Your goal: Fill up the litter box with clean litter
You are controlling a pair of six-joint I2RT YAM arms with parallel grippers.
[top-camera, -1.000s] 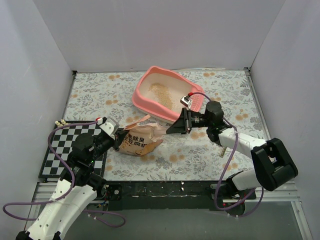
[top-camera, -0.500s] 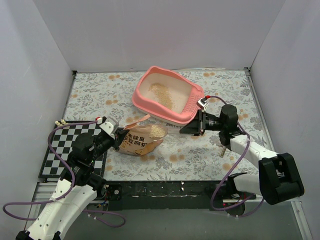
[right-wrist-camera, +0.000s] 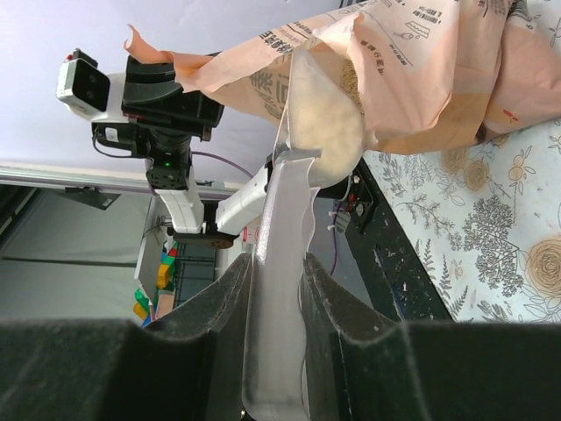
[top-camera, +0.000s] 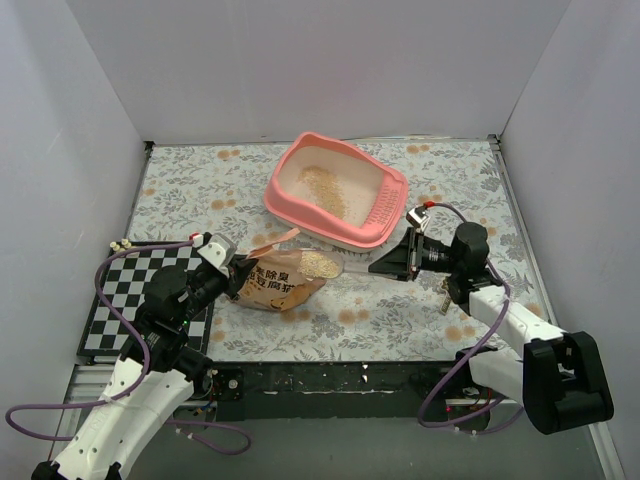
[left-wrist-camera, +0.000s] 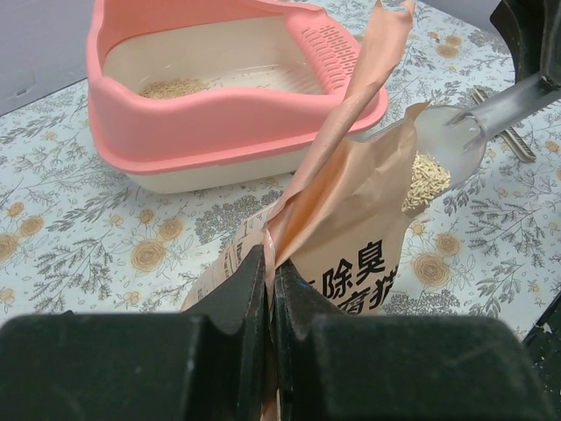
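The pink litter box [top-camera: 298,214] stands at the back centre with a small patch of clean litter [top-camera: 325,186] on its cream base; it also shows in the left wrist view [left-wrist-camera: 219,118]. An orange-tan printed bag [top-camera: 283,284] lies in front of it. My left gripper [top-camera: 238,272] is shut on the bag's upper flap [left-wrist-camera: 346,114]. My right gripper [top-camera: 388,266] is shut on the handle of a clear scoop [right-wrist-camera: 279,219]. The scoop's bowl [top-camera: 322,264] sits at the bag's mouth, heaped with tan granules [right-wrist-camera: 326,130].
A black-and-white checkered board [top-camera: 122,296] lies at the left front. A small flat metal tool [top-camera: 444,300] lies on the flowered cloth near my right arm. White walls close in three sides. The box's slotted pink end [top-camera: 388,206] faces my right arm.
My right gripper has drawn back to the right and lowered, and the scoop's bowl now shows at the bag's mouth full of litter. The left arm and bag stayed put.
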